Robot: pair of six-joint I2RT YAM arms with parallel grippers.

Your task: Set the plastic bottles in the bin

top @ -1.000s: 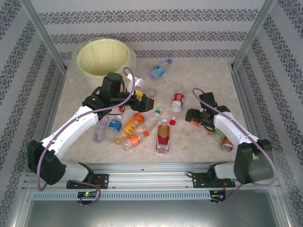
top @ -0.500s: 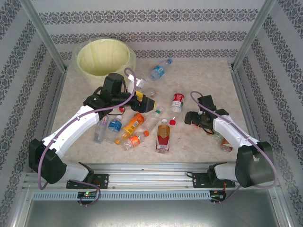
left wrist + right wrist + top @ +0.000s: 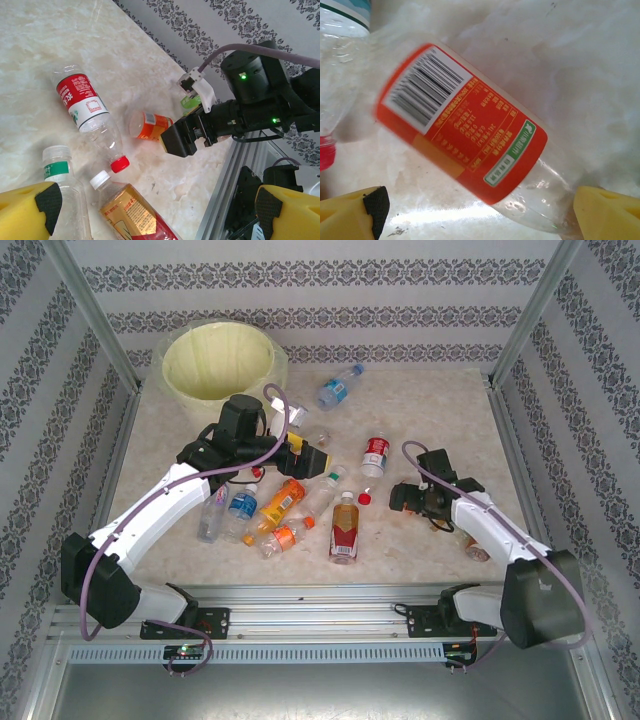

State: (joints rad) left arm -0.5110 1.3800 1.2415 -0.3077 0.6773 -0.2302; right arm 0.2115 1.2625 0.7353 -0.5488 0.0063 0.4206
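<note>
The bin (image 3: 218, 360) stands at the far left, a wide white bucket with a pale yellow liner. My left gripper (image 3: 312, 458) (image 3: 156, 207) is open above a cluster of bottles; an amber white-capped bottle (image 3: 131, 212) (image 3: 344, 527) lies below its fingers. A clear red-labelled bottle (image 3: 84, 102) (image 3: 375, 452) and a green-banded clear one (image 3: 59, 170) lie nearby. My right gripper (image 3: 412, 498) (image 3: 477, 205) is open low over the table. A clear bottle with an orange-red label (image 3: 462, 125) (image 3: 150, 125) lies just ahead of its yellow fingers, untouched.
A blue-labelled bottle (image 3: 338, 388) lies far centre. Orange and clear bottles (image 3: 280, 505) crowd the near middle, another bottle (image 3: 476, 543) sits under the right arm. Metal posts and patterned walls ring the marble table (image 3: 440, 410); a rail (image 3: 320, 602) runs along the near edge.
My right arm has moved slightly nearer, low over the orange-red labelled bottle. The left arm has hardly moved.
</note>
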